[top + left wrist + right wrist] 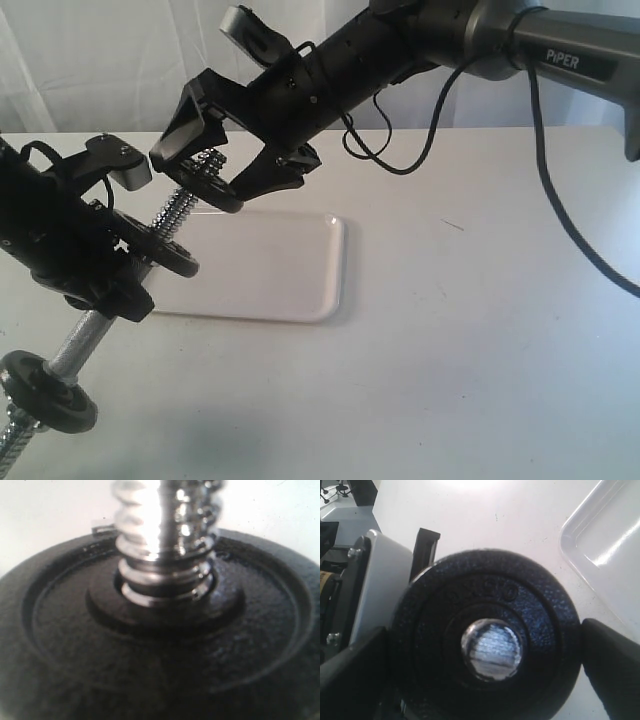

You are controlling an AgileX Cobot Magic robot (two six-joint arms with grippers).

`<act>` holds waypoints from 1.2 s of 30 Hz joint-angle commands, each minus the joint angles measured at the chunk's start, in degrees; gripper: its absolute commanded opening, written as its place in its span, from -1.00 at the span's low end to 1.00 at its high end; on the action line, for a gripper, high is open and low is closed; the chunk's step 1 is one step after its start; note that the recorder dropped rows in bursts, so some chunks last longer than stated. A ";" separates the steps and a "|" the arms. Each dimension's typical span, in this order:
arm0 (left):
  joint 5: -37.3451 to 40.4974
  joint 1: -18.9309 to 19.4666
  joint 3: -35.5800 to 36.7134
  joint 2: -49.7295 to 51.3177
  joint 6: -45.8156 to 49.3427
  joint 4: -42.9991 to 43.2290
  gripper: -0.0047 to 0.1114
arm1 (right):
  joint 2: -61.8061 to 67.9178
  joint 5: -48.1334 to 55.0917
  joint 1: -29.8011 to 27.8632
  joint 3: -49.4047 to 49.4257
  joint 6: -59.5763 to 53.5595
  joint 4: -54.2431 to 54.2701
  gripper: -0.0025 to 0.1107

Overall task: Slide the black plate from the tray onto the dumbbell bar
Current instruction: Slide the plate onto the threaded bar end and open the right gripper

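At dumbbell bar (pixel 172 215) tip: right fingers (pixel 610 665) are pinching black plate (pixel 535 610) by its rim.
Left fingers (pixel 120 297): squeezing the bar.
Plate: seeming heavy, hard.

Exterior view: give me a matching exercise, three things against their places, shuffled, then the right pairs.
1. glossy white rectangular tray
2. small round black weight plate
3. long chrome threaded dumbbell bar

A. tilted in the air, gripped by the left tool
B. flat on the white table
C. between the right tool fingers, at the bar's upper tip

Pairs: 1-B, 2-C, 3-A.
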 commanded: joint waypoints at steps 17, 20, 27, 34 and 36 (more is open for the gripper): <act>0.48 0.07 -1.90 -3.04 -0.51 -5.72 -0.92 | -0.98 0.24 -0.06 -0.57 -2.15 4.49 0.71; 0.48 0.07 -1.90 -3.04 -0.51 -5.72 -0.92 | -0.98 0.24 -0.06 -0.57 -2.15 4.10 0.71; 0.48 0.07 -1.90 -3.04 -0.51 -5.72 -0.92 | -0.98 0.24 -0.20 -0.57 -1.99 4.03 0.71; -0.49 0.07 -1.90 -3.04 -0.93 -5.50 -0.92 | -0.98 0.24 -1.75 -0.57 -1.51 0.02 0.68; -0.82 0.07 -1.90 -3.04 -1.79 -4.75 -0.92 | -0.98 0.24 -2.01 -0.57 1.12 -3.86 0.67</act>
